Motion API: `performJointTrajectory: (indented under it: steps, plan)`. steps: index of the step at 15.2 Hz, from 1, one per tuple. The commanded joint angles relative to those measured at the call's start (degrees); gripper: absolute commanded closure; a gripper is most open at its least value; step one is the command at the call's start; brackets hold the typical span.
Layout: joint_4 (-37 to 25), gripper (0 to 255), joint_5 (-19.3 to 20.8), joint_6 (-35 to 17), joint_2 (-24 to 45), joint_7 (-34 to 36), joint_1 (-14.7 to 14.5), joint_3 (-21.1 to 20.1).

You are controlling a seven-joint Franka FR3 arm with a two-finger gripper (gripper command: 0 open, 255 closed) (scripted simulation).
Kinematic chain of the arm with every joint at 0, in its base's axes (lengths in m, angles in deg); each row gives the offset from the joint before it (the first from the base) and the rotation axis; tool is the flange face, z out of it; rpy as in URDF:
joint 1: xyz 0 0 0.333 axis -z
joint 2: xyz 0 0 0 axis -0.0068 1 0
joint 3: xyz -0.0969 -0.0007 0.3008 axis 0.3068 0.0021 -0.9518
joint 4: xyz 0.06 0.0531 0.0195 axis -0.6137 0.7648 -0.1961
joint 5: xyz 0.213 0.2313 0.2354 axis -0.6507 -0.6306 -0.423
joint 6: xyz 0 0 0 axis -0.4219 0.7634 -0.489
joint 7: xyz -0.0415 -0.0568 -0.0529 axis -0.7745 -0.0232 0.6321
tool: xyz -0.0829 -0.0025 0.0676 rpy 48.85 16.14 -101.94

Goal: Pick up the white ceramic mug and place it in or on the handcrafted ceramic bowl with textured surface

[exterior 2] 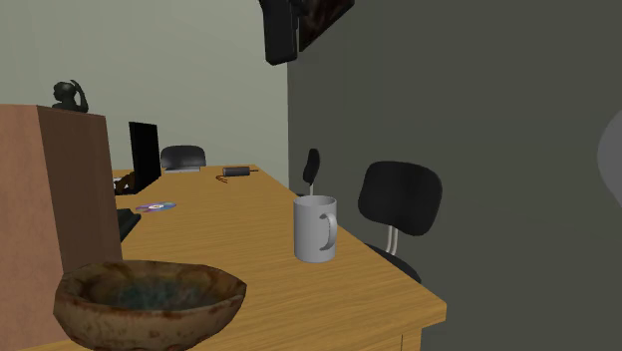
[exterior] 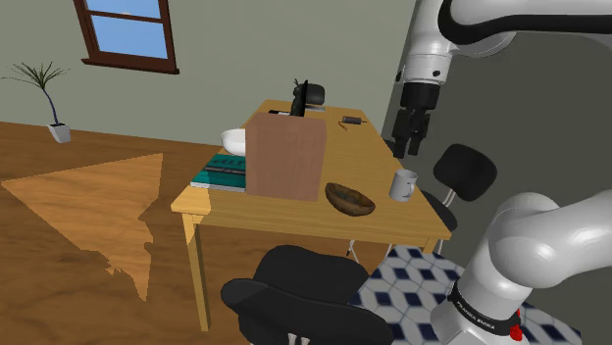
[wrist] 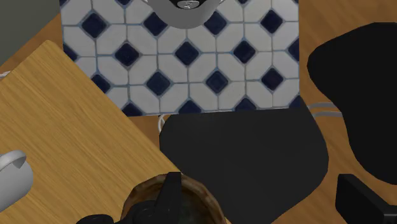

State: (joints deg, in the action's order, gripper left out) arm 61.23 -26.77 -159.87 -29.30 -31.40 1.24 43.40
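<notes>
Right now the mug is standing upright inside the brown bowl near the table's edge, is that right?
Not quite. The mug is upright, but it stands on the table beside the brown bowl, apart from it, not inside it. The shoulder view shows bare tabletop between the two, near the table's edge.

The white arm [exterior: 535, 240] rises and arches over, wrist pointing down. The black gripper [exterior: 413, 145] hangs in mid-air (fingers spread well apart).
</notes>
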Motion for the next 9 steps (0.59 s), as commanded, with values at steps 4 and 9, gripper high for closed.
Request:
performJointTrajectory:
  steps: [4, 9]
  plan:
    - [2.07, 0, 3.45, -2.86, 0.82, -3.97, 1.36, 3.02]
    - [4.24, 0, 8.95, -8.36, 3.76, -10.39, 3.64, 8.27]
